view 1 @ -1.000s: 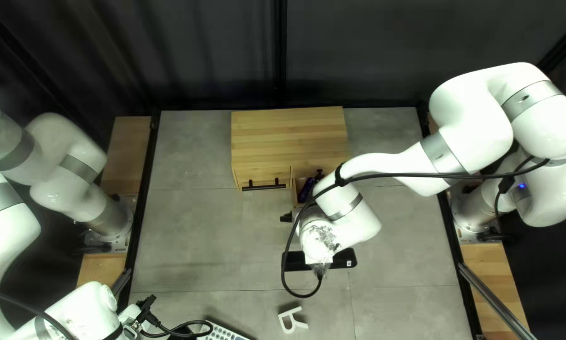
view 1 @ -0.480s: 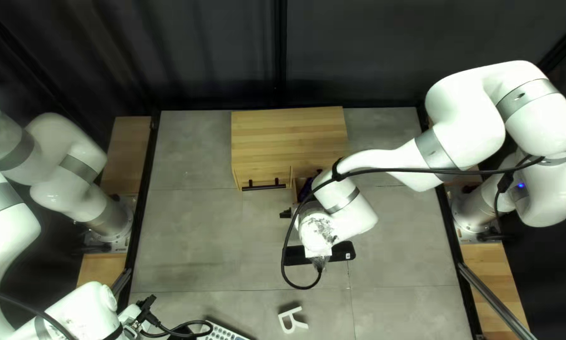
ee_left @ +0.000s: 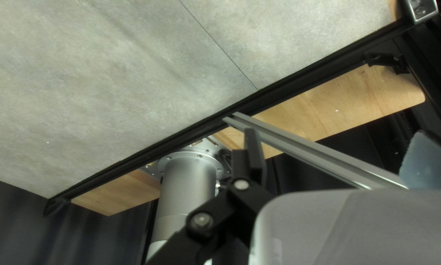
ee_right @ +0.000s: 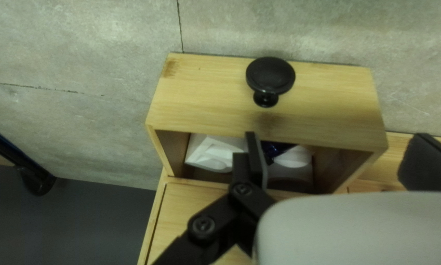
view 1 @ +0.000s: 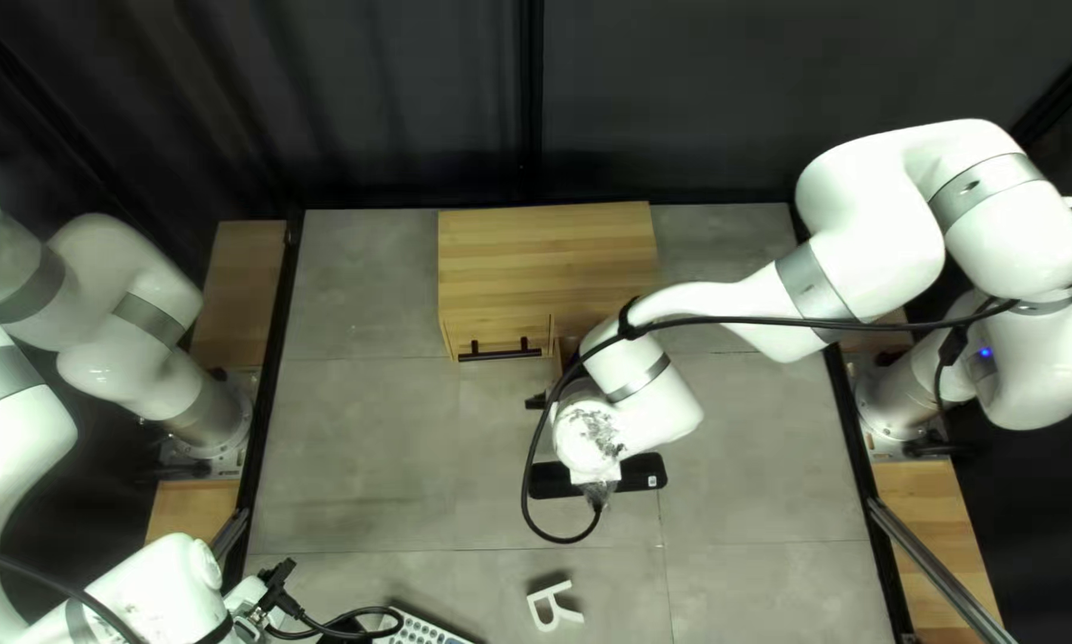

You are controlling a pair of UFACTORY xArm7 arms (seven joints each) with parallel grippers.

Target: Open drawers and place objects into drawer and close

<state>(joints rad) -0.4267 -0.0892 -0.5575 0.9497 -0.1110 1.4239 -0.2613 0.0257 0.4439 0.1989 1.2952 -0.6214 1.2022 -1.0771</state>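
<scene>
Where the right tool (view 1: 536,402) points, the drawer (ee_right: 210,98) gapes.

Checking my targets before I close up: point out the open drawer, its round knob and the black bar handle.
Open drawer (ee_right: 205,100): right wrist view, on its front panel.
Round knob (ee_right: 270,75): right wrist view, on its face.
Black bar handle (view 1: 501,354): top left view, mid-bar.

Bright highlights gleam on the right arm (view 1: 882,227); the curtain (view 1: 381,96) is dim, the drawer (ee_right: 205,98) shadowed inside.
</scene>
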